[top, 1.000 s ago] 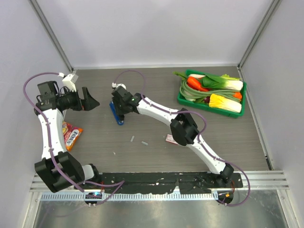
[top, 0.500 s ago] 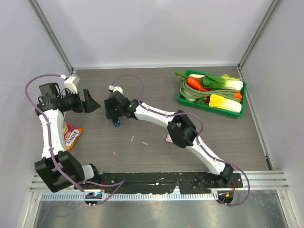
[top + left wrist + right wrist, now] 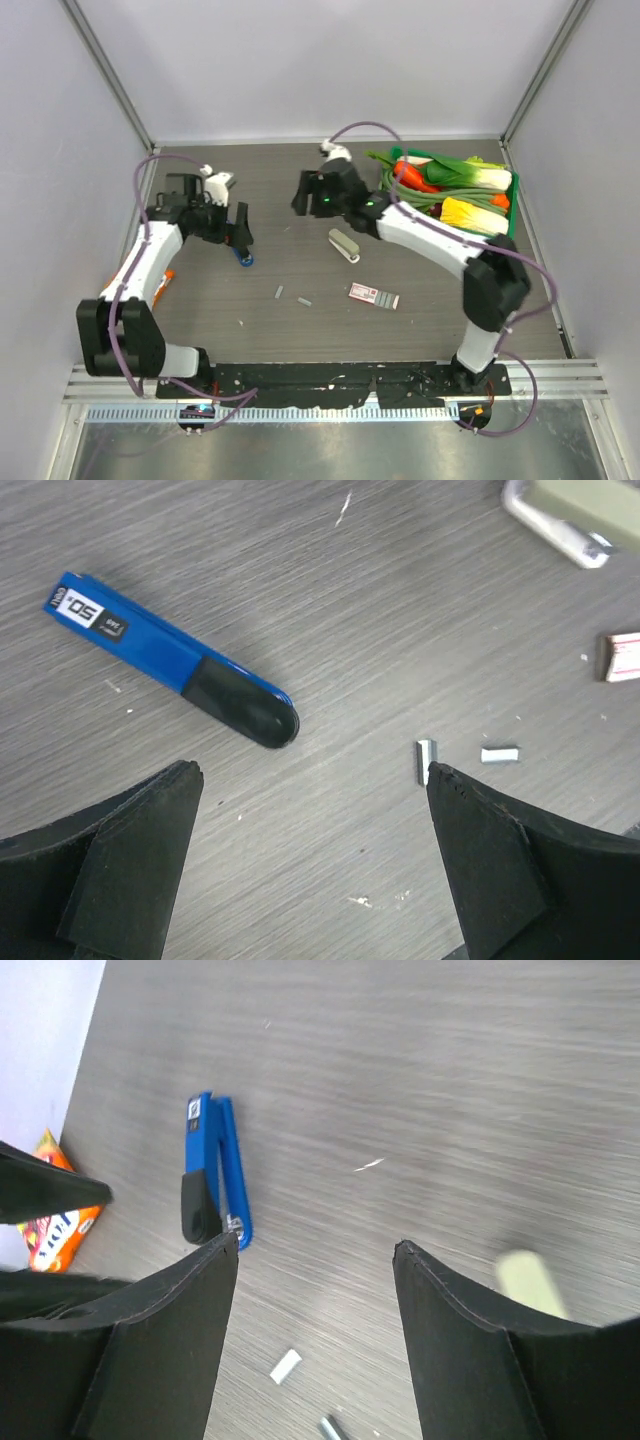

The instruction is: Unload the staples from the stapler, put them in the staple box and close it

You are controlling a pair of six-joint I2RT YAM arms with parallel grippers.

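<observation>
Stapler (image 3: 170, 660) flat on desk (image 3: 400, 600) — nothing gripping it. Left end effector (image 3: 312, 772) wide open above; right end effector (image 3: 315, 1245) open, empty. Staples (image 3: 425, 760) loose nr stapler.

L arm (image 3: 150, 255) rises from its base w/ the forearm angled twd the stapler (image 3: 243, 257). L gripper (image 3: 240, 226) hangs just left of the stapler and above it, jaws spread as wide as I get them, nothing in them. On the L wrist cam its fingers (image 3: 120, 860) sit low, the stapler up-left of the gap. R arm (image 3: 430, 232) is stretched long, elbow bent well right of the stapler, forearm running back left. R gripper (image 3: 303, 194) sits far-right of the stapler, well apart from it, jaws parted and empty.
</observation>
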